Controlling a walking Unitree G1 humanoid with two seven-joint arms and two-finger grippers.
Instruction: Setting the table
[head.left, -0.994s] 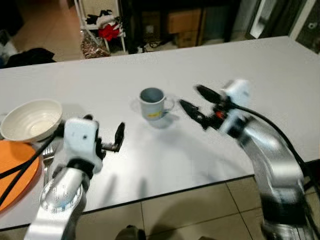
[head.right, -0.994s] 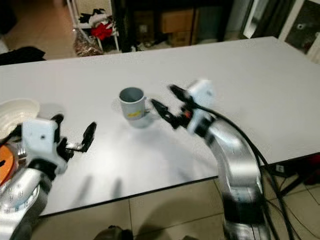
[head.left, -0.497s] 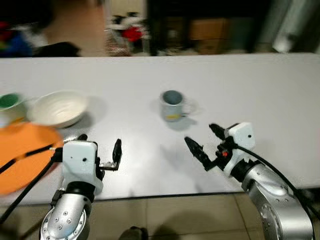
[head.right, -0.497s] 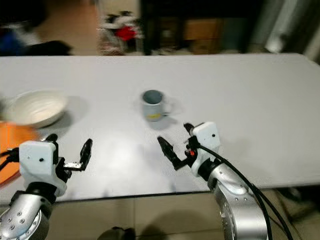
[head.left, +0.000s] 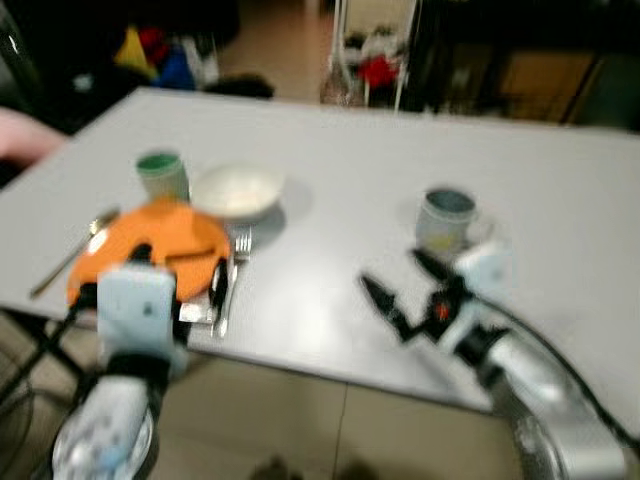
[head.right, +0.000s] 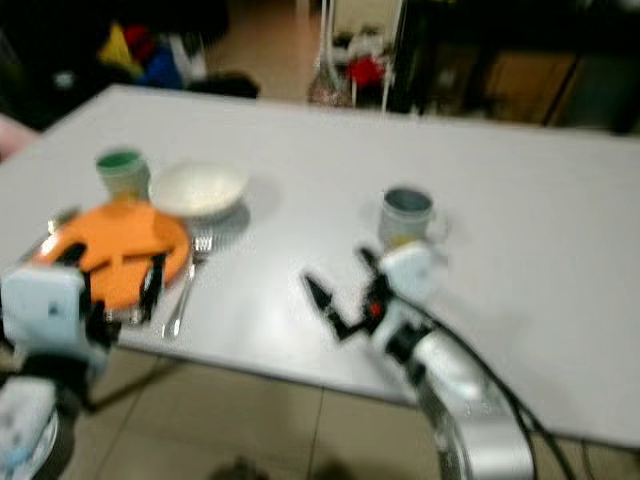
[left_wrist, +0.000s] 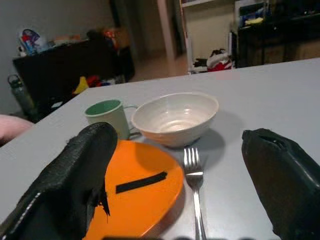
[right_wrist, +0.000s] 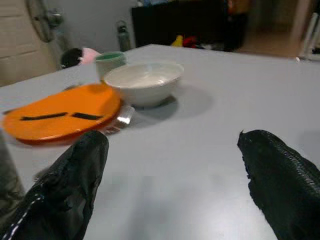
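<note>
An orange plate (head.left: 150, 243) with dark strips on it lies near the table's left front edge. Behind it stand a white bowl (head.left: 238, 190) and a green mug (head.left: 162, 175). A fork (head.left: 232, 280) lies right of the plate and a spoon (head.left: 68, 255) left of it. A grey mug (head.left: 446, 217) stands further right. My left gripper (head.left: 180, 280) hovers open and empty over the plate's near edge, facing the bowl (left_wrist: 175, 117) and fork (left_wrist: 194, 180). My right gripper (head.left: 406, 286) is open and empty, in front of the grey mug, pointing left toward the plate (right_wrist: 60, 112).
The white table (head.left: 330, 300) has bare surface between the fork and the grey mug. Its near edge runs just below both grippers, with tiled floor (head.left: 300, 430) beneath. Shelves and clutter stand beyond the far edge. The head views are blurred.
The head camera has swung left, bringing the plate, bowl and green mug into view. My right gripper has drawn back from the grey mug toward the near edge.
</note>
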